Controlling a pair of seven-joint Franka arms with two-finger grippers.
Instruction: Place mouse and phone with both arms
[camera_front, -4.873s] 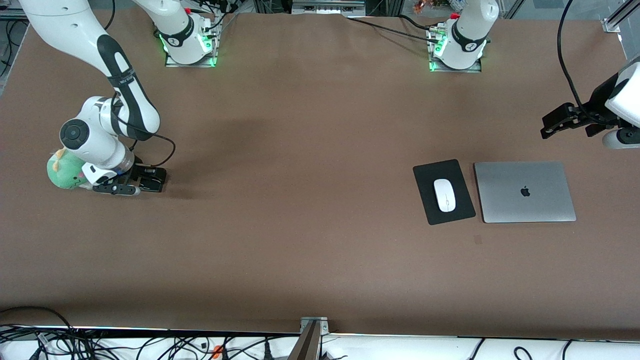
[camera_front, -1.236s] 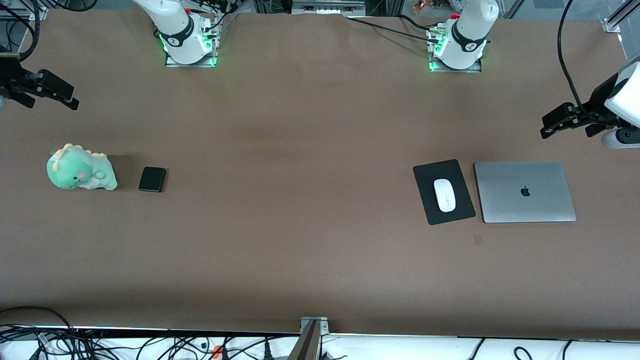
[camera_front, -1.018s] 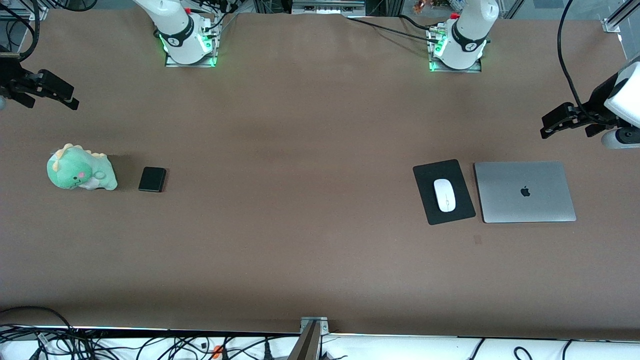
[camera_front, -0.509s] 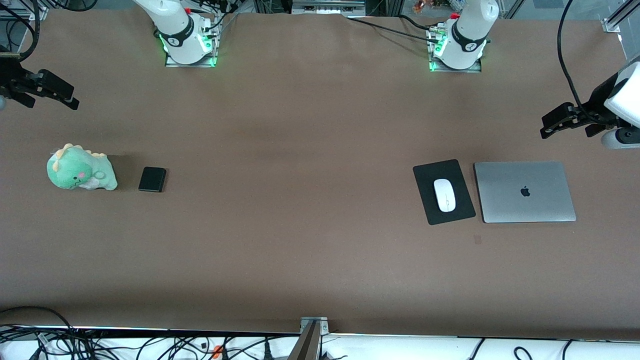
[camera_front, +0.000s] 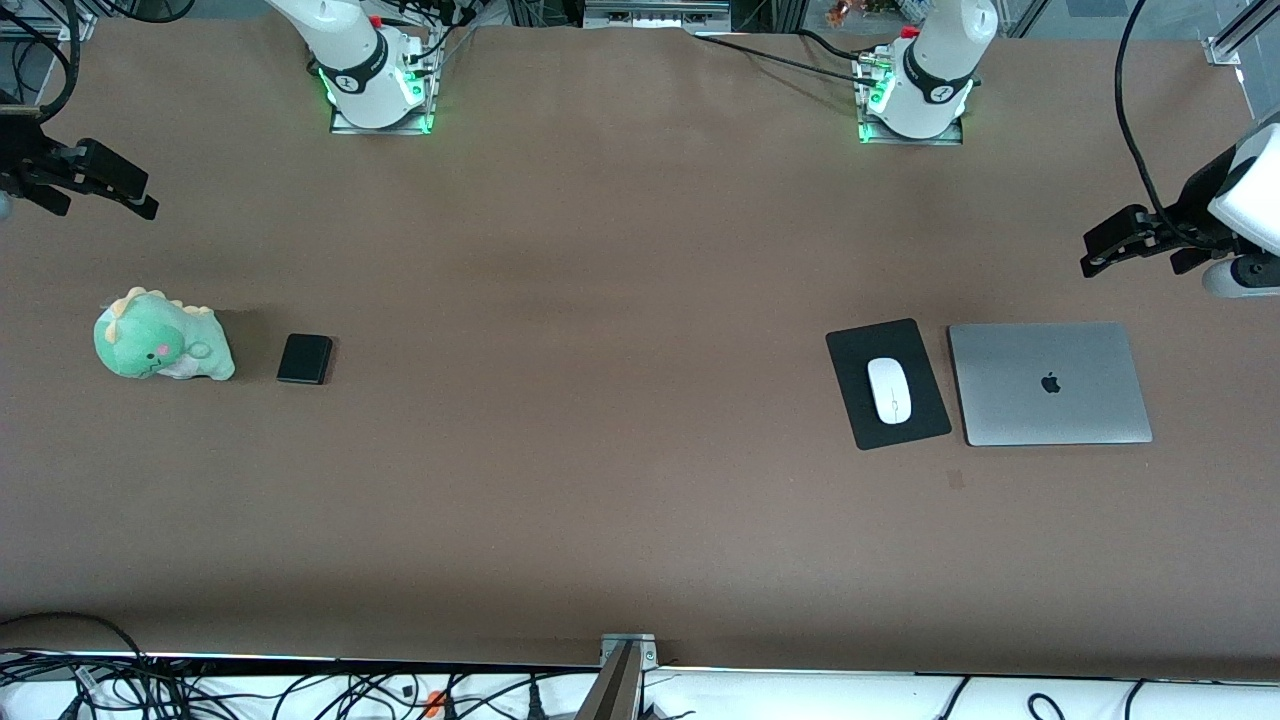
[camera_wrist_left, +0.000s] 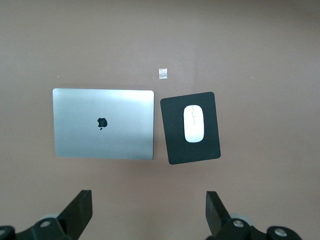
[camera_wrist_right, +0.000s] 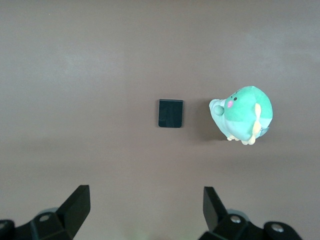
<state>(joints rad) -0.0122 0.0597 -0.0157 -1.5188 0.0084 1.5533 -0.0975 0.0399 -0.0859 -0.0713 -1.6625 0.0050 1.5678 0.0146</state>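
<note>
From my station I saw the mouse (camera_front: 890, 390) lying on the black mouse pad (camera_front: 887, 384), toward the left arm's end of the table (camera_front: 620, 330), with the pad just beside the closed grey laptop (camera_front: 1049, 384). In the left wrist view the mouse (camera_wrist_left: 194, 123) sat near the middle of the pad (camera_wrist_left: 190, 127), apart from the laptop (camera_wrist_left: 103, 124), and a small pale scrap (camera_wrist_left: 162, 73) lay on the bare table near both.

The phone (camera_front: 305, 358) lay flat toward the right arm's end of the table, near the green plush dinosaur (camera_front: 160, 346) but not touching it. The right wrist view showed the phone (camera_wrist_right: 170, 113) and the plush (camera_wrist_right: 243, 114) side by side with a gap between them.

I had the left gripper (camera_front: 1125, 240) up over the table's edge at the left arm's end, its fingers (camera_wrist_left: 215, 211) spread wide and holding nothing. The right gripper (camera_front: 95, 185) hung over the edge at the right arm's end, its fingers (camera_wrist_right: 214, 204) likewise wide and empty. Both arms were waiting, well apart from the things on the table.
</note>
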